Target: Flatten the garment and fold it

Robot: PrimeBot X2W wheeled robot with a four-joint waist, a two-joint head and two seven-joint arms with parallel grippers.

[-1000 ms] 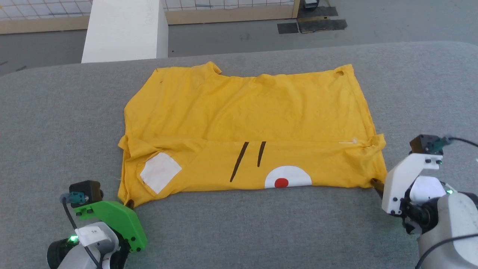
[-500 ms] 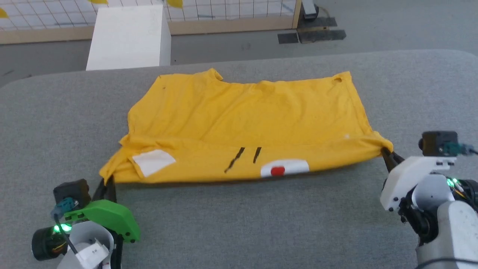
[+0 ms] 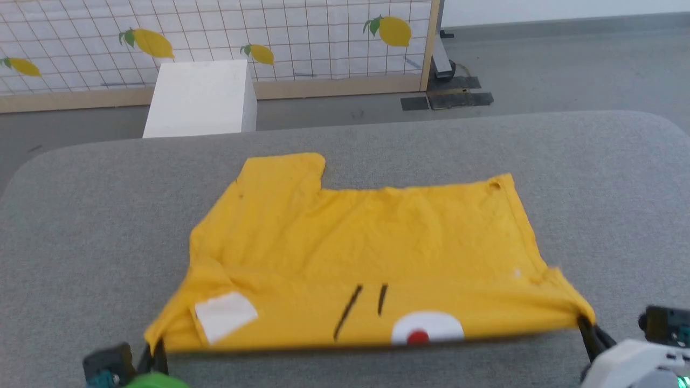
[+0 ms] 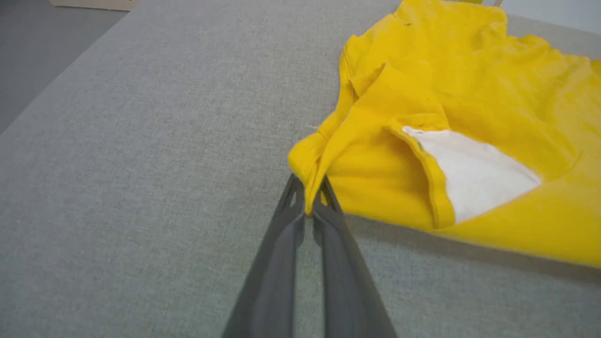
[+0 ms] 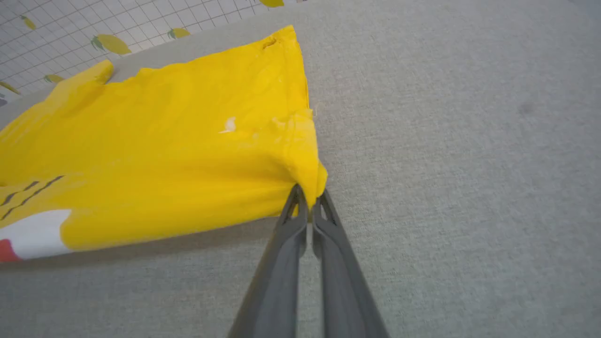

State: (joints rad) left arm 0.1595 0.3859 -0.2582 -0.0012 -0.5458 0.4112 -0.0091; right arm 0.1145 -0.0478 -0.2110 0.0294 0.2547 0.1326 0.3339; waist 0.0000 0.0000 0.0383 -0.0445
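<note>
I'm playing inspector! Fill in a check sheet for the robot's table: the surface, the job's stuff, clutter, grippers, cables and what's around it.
Surface: grey fabric-covered table, with rounded far corners.
Job's things: yellow short-sleeved cotton T-shirt, wrinkled. Its near part is folded over, showing a white patch, black strokes and a red dot. Its near edge is lifted off the table.
Clutter: nothing seen.
Grippers: left gripper shut on the shirt's near left corner; right gripper shut on its near right corner.
Cables: nothing seen.
Surroundings: white box, lemon-print grid panel, grey floor, black floor mats.
</note>
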